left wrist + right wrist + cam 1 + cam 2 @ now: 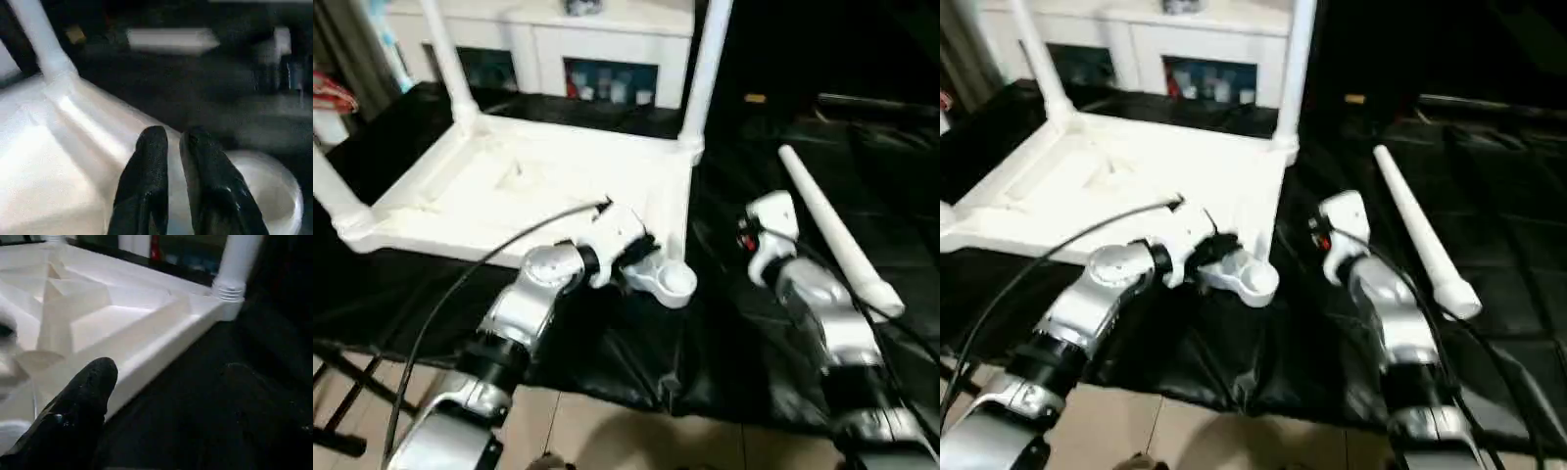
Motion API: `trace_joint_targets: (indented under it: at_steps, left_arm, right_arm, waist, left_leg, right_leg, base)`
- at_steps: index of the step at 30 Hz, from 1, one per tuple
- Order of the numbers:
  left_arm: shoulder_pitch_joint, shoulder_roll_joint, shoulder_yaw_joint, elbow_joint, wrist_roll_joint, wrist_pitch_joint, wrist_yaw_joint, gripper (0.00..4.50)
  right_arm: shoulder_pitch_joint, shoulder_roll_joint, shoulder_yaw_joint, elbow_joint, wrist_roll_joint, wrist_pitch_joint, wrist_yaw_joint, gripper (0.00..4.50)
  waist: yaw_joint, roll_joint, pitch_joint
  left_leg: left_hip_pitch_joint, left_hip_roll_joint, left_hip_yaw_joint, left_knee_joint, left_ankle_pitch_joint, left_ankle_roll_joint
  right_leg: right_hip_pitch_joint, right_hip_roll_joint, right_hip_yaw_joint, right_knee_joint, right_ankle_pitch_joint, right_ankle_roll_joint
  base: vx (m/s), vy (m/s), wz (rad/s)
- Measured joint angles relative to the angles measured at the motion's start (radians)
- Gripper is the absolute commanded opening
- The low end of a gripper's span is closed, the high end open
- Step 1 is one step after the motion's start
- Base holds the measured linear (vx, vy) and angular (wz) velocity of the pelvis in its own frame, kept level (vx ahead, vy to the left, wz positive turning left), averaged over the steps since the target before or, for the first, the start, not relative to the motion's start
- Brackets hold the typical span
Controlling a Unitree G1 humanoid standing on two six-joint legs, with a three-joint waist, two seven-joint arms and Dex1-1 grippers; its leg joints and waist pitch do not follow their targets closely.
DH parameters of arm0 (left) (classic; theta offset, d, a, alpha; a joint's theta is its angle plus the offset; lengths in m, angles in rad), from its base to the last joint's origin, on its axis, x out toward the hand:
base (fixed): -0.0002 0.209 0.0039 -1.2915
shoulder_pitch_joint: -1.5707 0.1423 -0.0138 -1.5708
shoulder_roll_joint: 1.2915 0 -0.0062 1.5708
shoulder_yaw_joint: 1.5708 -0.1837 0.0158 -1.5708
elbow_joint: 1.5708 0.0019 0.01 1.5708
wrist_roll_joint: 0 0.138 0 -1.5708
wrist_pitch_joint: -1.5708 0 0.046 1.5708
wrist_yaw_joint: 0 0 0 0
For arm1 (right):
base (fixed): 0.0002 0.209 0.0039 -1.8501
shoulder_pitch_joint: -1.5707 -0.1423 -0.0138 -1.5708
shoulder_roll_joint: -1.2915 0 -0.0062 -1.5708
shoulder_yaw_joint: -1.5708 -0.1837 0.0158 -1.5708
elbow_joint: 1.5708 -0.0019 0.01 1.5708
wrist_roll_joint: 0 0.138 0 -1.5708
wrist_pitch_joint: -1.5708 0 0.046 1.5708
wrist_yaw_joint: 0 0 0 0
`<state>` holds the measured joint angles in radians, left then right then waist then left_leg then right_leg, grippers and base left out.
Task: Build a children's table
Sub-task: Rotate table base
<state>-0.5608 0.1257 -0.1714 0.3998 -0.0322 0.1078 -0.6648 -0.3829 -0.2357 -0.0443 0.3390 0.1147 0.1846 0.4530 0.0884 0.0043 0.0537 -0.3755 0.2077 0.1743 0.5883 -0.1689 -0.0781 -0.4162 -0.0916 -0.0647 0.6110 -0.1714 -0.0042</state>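
Two nearly closed left fingers [151,181] hover near the table top's [509,186] corner socket [671,281].

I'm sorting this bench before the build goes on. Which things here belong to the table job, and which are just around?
Job: upturned white table top; fitted legs; loose leg; empty corner socket.
Around: white cabinet; black table cover.

Loose leg [837,235] lies right of tabletop [524,186], seemingly apart.
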Motion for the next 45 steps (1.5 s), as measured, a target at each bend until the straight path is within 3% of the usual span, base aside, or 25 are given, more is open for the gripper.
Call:
trace_joint_targets:
  at_steps: [2, 3, 5, 7, 9, 13, 18, 23, 32, 35, 37, 39, 40, 45]
  left_arm:
    - [0.025, -0.037, 0.095, -0.071, -0.056, 0.002, 0.093, 1.00]
    - [0.030, -0.042, 0.133, -0.089, -0.070, 0.001, 0.139, 1.05]
    - [0.107, -0.054, 0.269, -0.169, -0.114, -0.035, 0.282, 1.26]
    - [0.192, -0.040, 0.357, -0.216, -0.122, -0.048, 0.365, 1.39]
    - [0.249, -0.038, 0.380, -0.245, -0.116, -0.048, 0.393, 1.50]
    - [0.410, -0.065, 0.380, -0.449, -0.069, 0.137, 0.426, 1.95]
    - [0.529, -0.049, 0.323, -0.508, -0.054, 0.105, 0.439, 2.07]
    - [0.500, -0.040, 0.259, -0.506, 0.036, 0.103, 0.459, 2.07]
    - [0.445, -0.044, 0.250, -0.504, 0.038, 0.120, 0.496, 2.07]
    - [0.435, -0.031, 0.248, -0.503, 0.043, 0.127, 0.495, 2.07]
    - [0.426, -0.037, 0.258, -0.503, 0.042, 0.137, 0.499, 2.07]
    - [0.420, -0.057, 0.259, -0.495, 0.039, 0.149, 0.506, 2.07]
    - [0.414, -0.064, 0.245, -0.492, 0.038, 0.152, 0.507, 2.07]
    - [0.394, -0.035, 0.226, -0.491, 0.036, 0.143, 0.493, 2.07]
  right_arm:
    - [0.071, 0.009, -0.009, -0.107, -0.004, 0.035, -0.047, 3.97]
    - [0.098, 0.017, -0.016, -0.140, -0.005, 0.056, -0.069, 4.24]
    - [0.224, 0.073, -0.035, -0.305, 0.003, 0.093, -0.128, 4.30]
    - [0.294, 0.105, -0.034, -0.382, 0.011, 0.116, -0.157, 4.44]
    - [0.307, 0.105, -0.035, -0.418, 0.011, 0.121, -0.174, 4.48]
    - [0.377, 0.137, -0.024, -0.566, 0.020, 0.132, -0.209, 4.50]
    - [0.421, 0.140, -0.026, -0.571, -0.004, 0.136, -0.244, 4.50]
    - [0.376, 0.166, -0.032, -0.529, -0.019, 0.136, -0.289, 4.50]
    - [0.365, 0.176, -0.023, -0.518, 0.000, 0.154, -0.292, 4.50]
    - [0.337, 0.177, -0.004, -0.509, -0.003, 0.161, -0.291, 4.50]
    - [0.320, 0.172, 0.010, -0.493, -0.009, 0.163, -0.291, 4.50]
    - [0.311, 0.155, 0.011, -0.481, -0.012, 0.169, -0.291, 4.50]
    - [0.311, 0.141, 0.010, -0.481, -0.013, 0.181, -0.289, 4.50]
    - [0.304, 0.134, 0.009, -0.476, -0.014, 0.195, -0.272, 4.50]
  waist:
    - [-0.003, 0.000, 0.000]
    - [-0.006, 0.000, 0.000]
    - [-0.017, 0.000, -0.001]
    - [-0.029, 0.000, 0.000]
    - [-0.027, -0.003, 0.001]
    - [-0.021, -0.022, -0.004]
    - [-0.025, -0.026, -0.005]
    - [-0.027, -0.032, -0.009]
    - [-0.033, -0.023, -0.010]
    - [-0.052, -0.018, -0.008]
    - [-0.057, -0.021, -0.009]
    - [-0.050, -0.023, -0.008]
    - [-0.042, -0.021, -0.009]
    - [-0.031, -0.020, -0.009]
  left_leg:
    - [0.001, 0.001, 0.000, -0.001, 0.000, 0.000]
    - [0.001, 0.001, 0.000, -0.002, 0.000, 0.000]
    - [0.002, 0.001, 0.000, -0.007, -0.001, 0.000]
    - [0.002, 0.001, -0.001, -0.010, 0.000, -0.001]
    - [0.001, 0.001, -0.001, -0.009, 0.000, -0.001]
    - [0.000, 0.000, -0.001, -0.009, 0.000, -0.001]
    - [-0.004, -0.001, -0.002, -0.009, 0.000, 0.000]
    - [-0.007, -0.001, -0.002, -0.009, 0.000, 0.000]
    - [-0.007, 0.003, -0.006, -0.009, 0.000, -0.001]
    - [-0.005, 0.023, -0.021, -0.010, 0.005, -0.009]
    - [0.001, 0.041, -0.016, -0.009, 0.008, -0.014]
    - [-0.002, 0.036, -0.013, 0.002, -0.011, 0.018]
    - [-0.004, 0.028, -0.013, -0.003, -0.016, 0.026]
    - [-0.004, 0.028, -0.023, -0.011, 0.000, -0.001]
  right_leg:
    - [0.001, 0.001, 0.000, 0.000, -0.001, 0.001]
    - [0.000, 0.001, 0.000, 0.000, -0.001, 0.001]
    - [0.002, 0.002, 0.000, 0.000, -0.004, 0.005]
    - [0.000, 0.003, 0.000, -0.001, -0.008, 0.011]
    - [-0.002, 0.003, 0.000, -0.002, -0.008, 0.011]
    - [0.002, 0.002, 0.001, -0.005, -0.011, 0.016]
    - [0.004, 0.003, 0.003, -0.015, -0.007, 0.021]
    - [0.003, 0.003, 0.003, -0.015, -0.006, 0.023]
    - [0.004, 0.009, 0.002, -0.018, 0.001, 0.015]
    - [0.012, 0.023, -0.016, -0.015, -0.002, -0.011]
    - [0.014, 0.036, -0.031, -0.004, -0.010, -0.030]
    - [0.011, 0.038, -0.033, 0.001, -0.015, -0.028]
    - [0.009, 0.038, -0.033, 0.001, -0.017, -0.025]
    - [0.002, 0.038, -0.041, 0.000, -0.013, -0.019]
  base:
    - [0.000, 0.000, 0.00]
    - [0.000, 0.000, 0.00]
    - [0.000, 0.000, 0.00]
    - [0.000, 0.000, 0.00]
    - [0.000, 0.000, 0.00]
    - [0.000, 0.000, 0.00]
    - [0.000, 0.000, 0.00]
    - [0.000, 0.000, 0.00]
    - [0.000, 0.000, 0.00]
    - [-0.007, -0.055, 0.03]
    - [-0.017, -0.101, 0.04]
    - [-0.029, -0.088, 0.00]
    - [-0.043, -0.087, -0.04]
    - [-0.009, -0.017, -0.01]
